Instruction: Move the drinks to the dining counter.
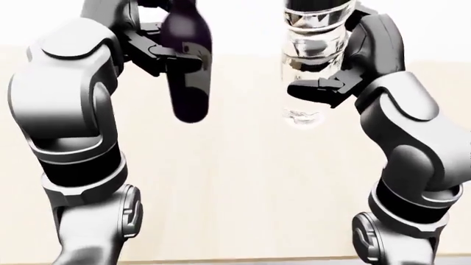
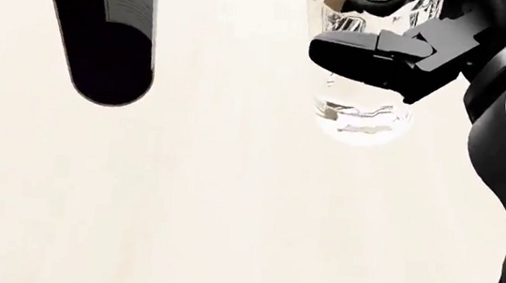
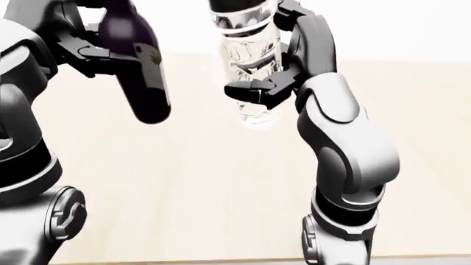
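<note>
My left hand [image 1: 165,52] is shut on a dark purple wine bottle [image 1: 188,66], held up with its base toward the bottom of the view; it also shows in the head view [image 2: 108,41]. My right hand [image 1: 324,85] is shut on a clear water bottle [image 1: 313,49], held up the same way, its base [image 2: 363,121] hanging free. Both bottles are above a pale wooden counter top [image 1: 236,187] and touch nothing else. The bottle tops are cut off by the top edge of the views.
The pale wooden surface [image 2: 226,216] fills the views below the arms. A white wall band [image 1: 243,22] runs along the top. A dark edge strip [image 1: 243,260] shows at the bottom of the left-eye view.
</note>
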You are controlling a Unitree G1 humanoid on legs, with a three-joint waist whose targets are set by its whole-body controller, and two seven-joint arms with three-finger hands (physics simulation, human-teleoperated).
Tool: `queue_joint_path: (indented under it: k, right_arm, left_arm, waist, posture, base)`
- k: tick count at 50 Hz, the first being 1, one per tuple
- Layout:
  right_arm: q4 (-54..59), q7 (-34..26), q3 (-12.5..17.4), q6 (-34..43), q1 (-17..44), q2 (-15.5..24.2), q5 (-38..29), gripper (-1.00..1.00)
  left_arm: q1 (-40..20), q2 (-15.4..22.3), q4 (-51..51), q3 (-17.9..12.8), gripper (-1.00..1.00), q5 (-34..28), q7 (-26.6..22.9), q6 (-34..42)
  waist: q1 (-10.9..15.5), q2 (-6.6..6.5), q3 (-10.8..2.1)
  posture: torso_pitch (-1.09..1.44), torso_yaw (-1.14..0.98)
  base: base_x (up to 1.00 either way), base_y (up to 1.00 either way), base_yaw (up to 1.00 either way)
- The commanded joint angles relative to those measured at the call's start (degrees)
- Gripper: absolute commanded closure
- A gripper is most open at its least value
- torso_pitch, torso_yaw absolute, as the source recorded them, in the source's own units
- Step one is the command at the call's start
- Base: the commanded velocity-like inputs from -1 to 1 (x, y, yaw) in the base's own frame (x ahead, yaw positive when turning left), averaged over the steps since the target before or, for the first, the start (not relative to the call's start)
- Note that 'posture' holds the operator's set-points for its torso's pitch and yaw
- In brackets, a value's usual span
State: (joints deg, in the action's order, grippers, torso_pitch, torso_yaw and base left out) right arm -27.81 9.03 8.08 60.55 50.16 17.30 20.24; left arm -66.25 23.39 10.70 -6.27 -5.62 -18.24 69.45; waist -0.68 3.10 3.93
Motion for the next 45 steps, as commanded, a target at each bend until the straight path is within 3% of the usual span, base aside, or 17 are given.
queue_joint_path:
  k: [1,13,21,28,45]
  right_arm:
    - [-1.6,0.1,1.3,-2.5,1.7,-0.7,-0.5,1.00]
    - [10.4,-2.6,-0.8,-8.5,3.4,-2.3,-5.4,1.00]
    - [27.1,-4.0,-1.9,-21.2,6.0,-4.8,-10.3,1.00]
    - [44.4,-7.6,-1.0,-35.2,10.7,-4.1,-10.5,1.00]
    - [64.5,-13.2,-2.2,-57.8,12.7,-6.9,-10.9,1.00]
  left_arm:
    - [-3.2,0.6,2.8,-1.5,1.00,-0.2,0.8,-3.6]
    - [-3.7,0.6,2.4,-1.3,1.00,-0.3,0.7,-3.6]
    - [-3.9,0.7,2.0,-1.3,1.00,-0.5,0.4,-3.9]
    - [-4.3,0.4,1.8,-1.1,1.00,-0.7,0.4,-3.8]
    - [-4.2,-0.2,0.9,-0.9,1.00,-1.0,0.4,-4.8]
  waist:
    - [0.4,-0.81,-2.00]
    - [0.7,-1.19,-2.00]
    - [0.5,-1.92,-2.17]
    - [0.3,-2.49,-2.26]
    - [0.2,-2.83,-2.53]
  posture:
    - [0.00,0.00]
    - [0.00,0.00]
    - [0.00,0.00]
    - [0.00,0.00]
    - [0.00,0.00]
  base:
    - [0.00,0.00,0.00]
    - [0.00,0.00,0.00]
    - [0.00,0.00,0.00]
    - [0.00,0.00,0.00]
    - [0.00,0.00,0.00]
